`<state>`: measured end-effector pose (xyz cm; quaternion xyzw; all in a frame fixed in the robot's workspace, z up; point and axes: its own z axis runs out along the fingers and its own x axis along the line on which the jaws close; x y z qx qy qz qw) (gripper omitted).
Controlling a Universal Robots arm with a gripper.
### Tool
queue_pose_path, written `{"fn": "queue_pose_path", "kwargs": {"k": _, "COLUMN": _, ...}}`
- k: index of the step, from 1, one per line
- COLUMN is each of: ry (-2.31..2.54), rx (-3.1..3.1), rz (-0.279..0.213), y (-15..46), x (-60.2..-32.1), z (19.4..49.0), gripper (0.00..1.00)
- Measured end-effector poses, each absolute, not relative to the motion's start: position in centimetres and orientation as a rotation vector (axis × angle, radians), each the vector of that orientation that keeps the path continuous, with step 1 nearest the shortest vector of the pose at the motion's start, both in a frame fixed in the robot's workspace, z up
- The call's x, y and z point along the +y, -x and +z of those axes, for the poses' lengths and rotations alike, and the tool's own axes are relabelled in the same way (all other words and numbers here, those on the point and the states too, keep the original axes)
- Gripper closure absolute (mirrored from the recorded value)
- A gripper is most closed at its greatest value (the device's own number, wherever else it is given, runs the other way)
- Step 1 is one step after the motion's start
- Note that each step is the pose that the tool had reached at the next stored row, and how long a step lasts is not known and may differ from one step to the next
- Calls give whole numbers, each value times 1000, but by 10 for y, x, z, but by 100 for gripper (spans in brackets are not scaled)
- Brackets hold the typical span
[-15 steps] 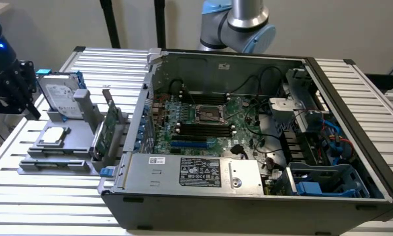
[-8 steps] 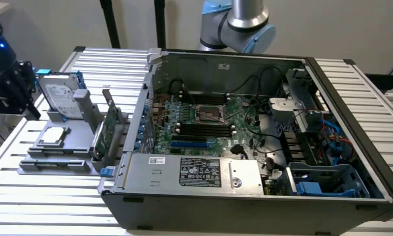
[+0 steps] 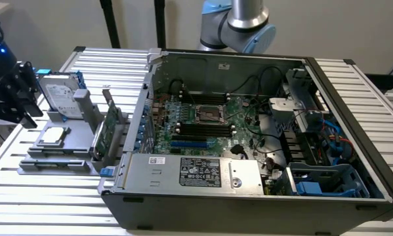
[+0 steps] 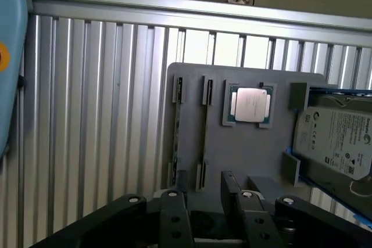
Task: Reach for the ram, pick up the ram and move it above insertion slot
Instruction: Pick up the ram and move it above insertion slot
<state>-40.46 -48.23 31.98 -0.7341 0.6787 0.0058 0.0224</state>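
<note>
Wrist view: spread fingers [image 4: 229,187] flank the ram [image 4: 204,135] standing in its grey holder [image 4: 250,149]

The ram [image 4: 204,132] stands on edge (a thin dark strip from above) in a gray holder [image 4: 250,149], beside the processor [image 4: 251,104].

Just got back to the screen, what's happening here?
The robot arm's claw hangs open and empty above the gray tray beside the open computer case. It is nearest the thin memory stick standing edge-on in a tray slot. Nothing has been picked up yet.
</note>
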Motion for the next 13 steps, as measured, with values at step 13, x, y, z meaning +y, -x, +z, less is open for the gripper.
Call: {"fn": "queue_pose_path", "kwargs": {"k": 13, "ry": 2274, "rx": 2102, "rz": 18, "y": 405, "x": -500, "z": 296, "gripper": 64}}
